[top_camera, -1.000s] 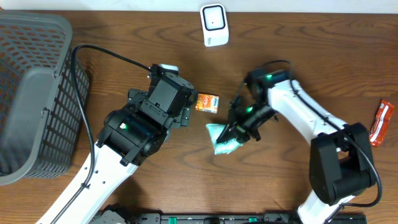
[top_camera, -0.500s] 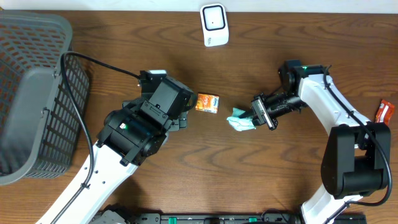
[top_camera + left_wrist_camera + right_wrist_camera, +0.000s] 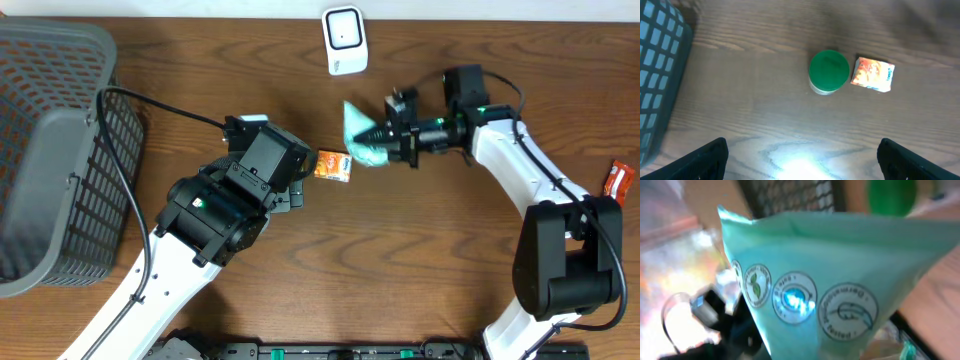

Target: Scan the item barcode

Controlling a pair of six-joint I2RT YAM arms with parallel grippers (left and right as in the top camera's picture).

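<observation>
The teal pouch (image 3: 362, 140) hangs pinched in my right fingers (image 3: 388, 132), near the white scanner (image 3: 344, 40) and off the desk (image 3: 400, 280). I'd worry the floppy film slips or folds, hiding the barcode (the wrist view shows only round seals). My left fingers (image 3: 705, 159) gape wide, holding nothing, above a green-lidded jar (image 3: 828, 71) and an orange snack packet (image 3: 333, 165). The basket (image 3: 50, 150) and the red packet (image 3: 612, 195) sit well apart. I see nothing between pouch and scanner.
</observation>
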